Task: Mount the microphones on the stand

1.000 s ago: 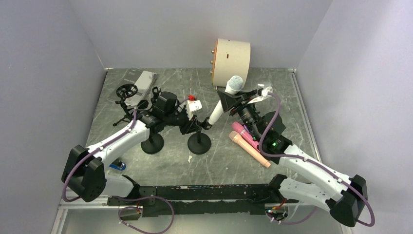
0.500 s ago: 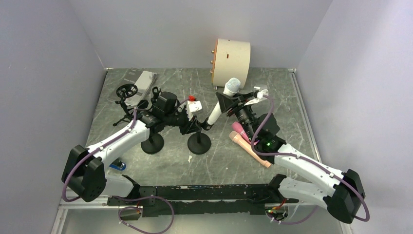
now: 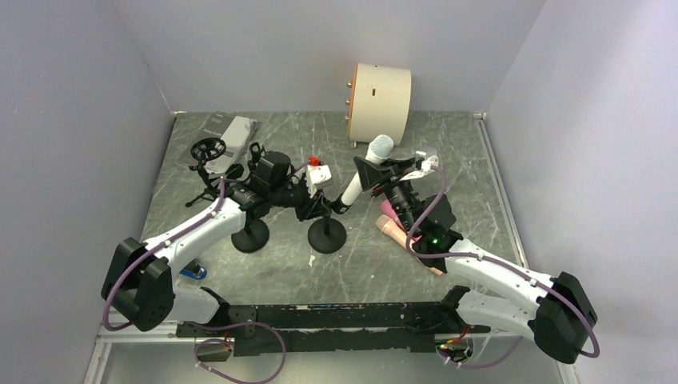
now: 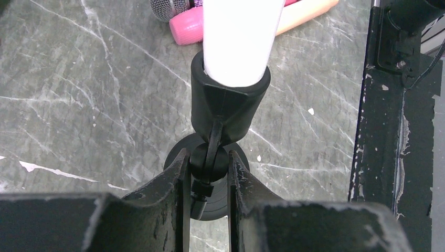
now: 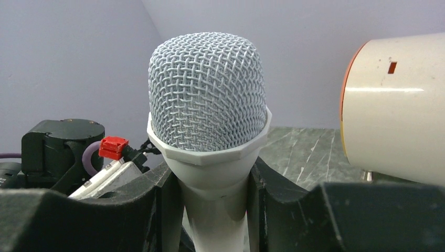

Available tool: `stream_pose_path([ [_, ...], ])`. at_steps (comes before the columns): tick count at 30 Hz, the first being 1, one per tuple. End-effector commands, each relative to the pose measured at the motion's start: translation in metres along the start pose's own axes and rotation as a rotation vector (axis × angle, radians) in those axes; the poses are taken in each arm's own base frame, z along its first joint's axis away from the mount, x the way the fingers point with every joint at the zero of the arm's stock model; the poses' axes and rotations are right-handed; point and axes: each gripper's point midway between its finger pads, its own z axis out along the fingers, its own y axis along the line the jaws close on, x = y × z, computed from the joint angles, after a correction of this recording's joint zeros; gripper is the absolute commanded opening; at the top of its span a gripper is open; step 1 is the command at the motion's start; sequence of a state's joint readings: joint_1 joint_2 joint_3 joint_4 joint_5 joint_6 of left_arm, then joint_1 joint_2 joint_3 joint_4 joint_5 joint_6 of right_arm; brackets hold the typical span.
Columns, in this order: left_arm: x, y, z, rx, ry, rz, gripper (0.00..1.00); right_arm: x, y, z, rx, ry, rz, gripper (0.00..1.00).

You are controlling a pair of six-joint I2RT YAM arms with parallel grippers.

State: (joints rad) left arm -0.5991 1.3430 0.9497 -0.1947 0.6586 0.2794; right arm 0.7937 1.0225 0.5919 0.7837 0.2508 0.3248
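Grey marble tabletop (image 3: 448, 152), white-walled cell: the right gripper (image 5: 210, 184) is pinching the white microphone (image 3: 352, 189) just under its mesh head, its tail sitting in the black clip (image 4: 229, 100) of the centre stand (image 3: 327, 234). The left gripper (image 4: 209, 173) is clamping the clip's pivot between its fingers. At the stand's three o'clock, the pink microphone (image 4: 187, 29), peach microphone (image 4: 309, 10) and silver-meshed microphone (image 4: 169, 6) are lying loose. At nine o'clock the second stand (image 3: 251, 237) is standing bare. One of four appears nearly mounted.

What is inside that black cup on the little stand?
The lower end of the white microphone sits in the black cup. How deep it reaches is hidden by the cup's wall.
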Motion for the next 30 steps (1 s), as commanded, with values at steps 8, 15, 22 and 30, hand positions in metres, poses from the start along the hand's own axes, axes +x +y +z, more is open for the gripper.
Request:
stream_pose_path([
  [8, -0.011, -0.001, 0.002, -0.015, -0.063, -0.058, 0.03, 0.041, 0.009, -0.026, -0.159, 0.024, -0.007, 0.00],
  [15, -0.009, 0.003, 0.000, -0.055, -0.054, -0.110, 0.03, 0.066, -0.026, -0.014, 0.188, 0.166, 0.279, 0.00],
  [22, -0.012, 0.002, -0.001, -0.055, -0.050, -0.133, 0.03, 0.081, -0.037, -0.020, 0.311, 0.181, 0.309, 0.00],
  [30, -0.007, -0.003, -0.002, -0.026, -0.014, -0.157, 0.03, 0.077, 0.013, -0.034, -0.139, 0.111, 0.028, 0.00],
])
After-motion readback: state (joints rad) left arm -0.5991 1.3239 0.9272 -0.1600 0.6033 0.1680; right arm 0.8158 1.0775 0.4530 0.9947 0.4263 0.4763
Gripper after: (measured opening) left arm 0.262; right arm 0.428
